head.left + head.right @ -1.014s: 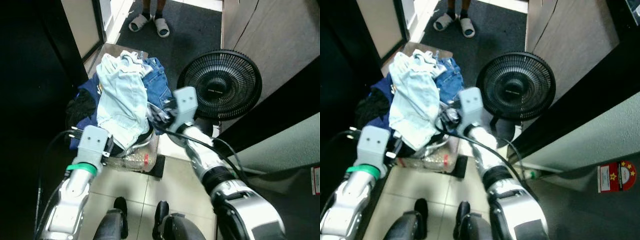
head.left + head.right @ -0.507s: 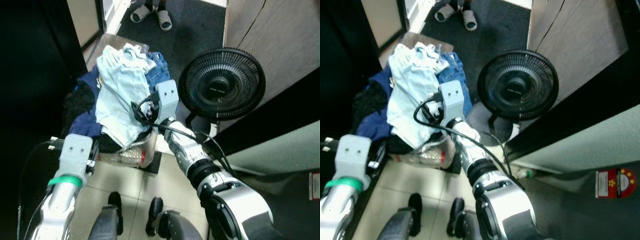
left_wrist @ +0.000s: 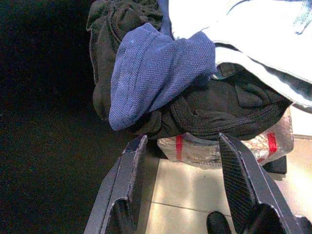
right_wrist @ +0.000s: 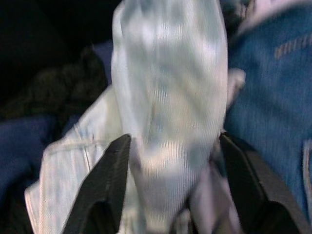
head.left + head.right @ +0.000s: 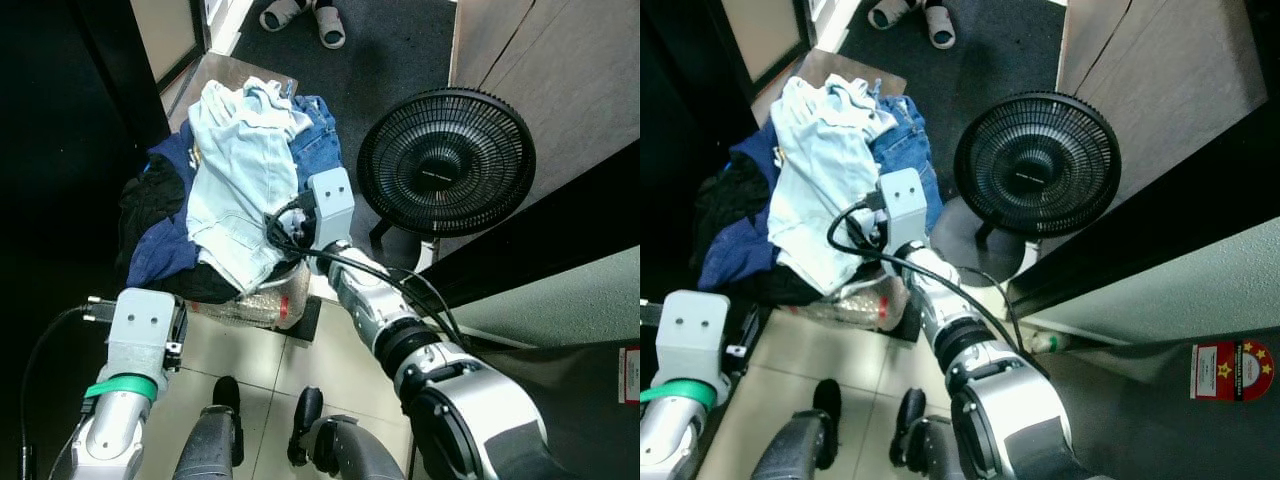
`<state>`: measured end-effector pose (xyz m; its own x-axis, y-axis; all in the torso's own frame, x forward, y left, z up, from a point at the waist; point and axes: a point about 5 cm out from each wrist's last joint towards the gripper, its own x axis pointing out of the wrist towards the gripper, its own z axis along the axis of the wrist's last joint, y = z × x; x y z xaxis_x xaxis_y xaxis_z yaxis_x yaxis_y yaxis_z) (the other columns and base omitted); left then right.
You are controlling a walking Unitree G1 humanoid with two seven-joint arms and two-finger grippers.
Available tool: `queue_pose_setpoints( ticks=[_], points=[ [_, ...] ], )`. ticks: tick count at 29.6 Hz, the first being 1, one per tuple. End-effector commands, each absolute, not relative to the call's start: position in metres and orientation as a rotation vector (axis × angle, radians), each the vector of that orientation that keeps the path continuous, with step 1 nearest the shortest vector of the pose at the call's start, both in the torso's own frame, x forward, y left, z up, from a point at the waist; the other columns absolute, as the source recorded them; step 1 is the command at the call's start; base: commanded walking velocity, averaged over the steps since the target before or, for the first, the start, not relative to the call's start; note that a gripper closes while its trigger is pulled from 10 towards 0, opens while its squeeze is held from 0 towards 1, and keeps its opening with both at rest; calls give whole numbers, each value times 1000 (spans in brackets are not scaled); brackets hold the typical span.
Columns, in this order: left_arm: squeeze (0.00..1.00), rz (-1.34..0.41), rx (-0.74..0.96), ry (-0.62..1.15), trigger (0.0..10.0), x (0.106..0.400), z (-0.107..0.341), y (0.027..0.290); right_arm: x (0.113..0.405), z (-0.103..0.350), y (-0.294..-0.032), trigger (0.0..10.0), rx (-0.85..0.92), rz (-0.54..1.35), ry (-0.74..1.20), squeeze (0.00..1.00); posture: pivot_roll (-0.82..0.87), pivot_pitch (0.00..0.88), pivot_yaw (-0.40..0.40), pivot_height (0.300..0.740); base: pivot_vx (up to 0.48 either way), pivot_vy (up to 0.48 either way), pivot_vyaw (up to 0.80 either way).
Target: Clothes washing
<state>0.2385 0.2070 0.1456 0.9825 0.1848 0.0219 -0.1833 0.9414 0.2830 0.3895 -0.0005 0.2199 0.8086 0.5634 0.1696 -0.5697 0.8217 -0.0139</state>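
A heap of clothes fills a clear plastic basket [image 5: 262,305] on the floor. A pale blue garment [image 5: 240,170] lies on top, over blue jeans [image 5: 318,150], a navy piece [image 5: 165,245] and black cloth [image 5: 150,200]. My right gripper [image 4: 173,195] is at the heap's right side. It is open, and a fold of the pale blue garment [image 4: 170,97] runs between its fingers [image 4: 105,185]. My left gripper [image 3: 180,141] hangs low by the basket's near left corner, open and empty, facing the navy piece [image 3: 156,73] and black cloth [image 3: 214,112].
A black floor fan [image 5: 445,160] stands just right of the basket. A person's feet in sandals [image 5: 300,12] are on the dark mat beyond. A dark opening [image 5: 60,150] lies to the left, a wooden panel [image 5: 560,60] at the right. My feet [image 5: 225,395] are on tiles.
My right gripper has swung left from the fan side onto the heap, over the pale blue garment. My left arm has pulled back and down, away from the basket.
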Motion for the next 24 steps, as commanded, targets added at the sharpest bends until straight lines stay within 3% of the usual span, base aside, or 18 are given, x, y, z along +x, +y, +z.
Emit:
queue_pose_setpoints(
  ticks=[1, 2, 9, 11, 18, 24],
  points=[
    [0, 197, 284, 56, 10000, 232, 137, 209, 387, 213, 4, 2627, 74, 612, -143, 0, 330, 609, -171, 740, 0, 0, 0],
    [0, 202, 284, 56, 10000, 232, 137, 210, 387, 217, 5, 0, 85, 613, -155, 0, 340, 605, -169, 740, 0, 0, 0],
    [0, 187, 269, 52, 10000, 228, 144, 212, 387, 225, 9, 0, 126, 626, -184, 0, 340, 601, -168, 740, 0, 0, 0],
    [0, 5, 226, 95, 10000, 221, 144, 199, 387, 222, 7, 0, 120, 627, -177, 0, 336, 600, -166, 740, 0, 0, 0],
    [0, -184, 147, 160, 10000, 211, 140, 184, 388, 220, 3, 0, 116, 621, -172, 0, 326, 598, -164, 740, 0, 0, 0],
    [0, -135, 9, 103, 10000, 217, 149, 181, 390, 221, -1, 0, 115, 613, -175, 0, 321, 596, -161, 740, 0, 0, 0]
  ],
)
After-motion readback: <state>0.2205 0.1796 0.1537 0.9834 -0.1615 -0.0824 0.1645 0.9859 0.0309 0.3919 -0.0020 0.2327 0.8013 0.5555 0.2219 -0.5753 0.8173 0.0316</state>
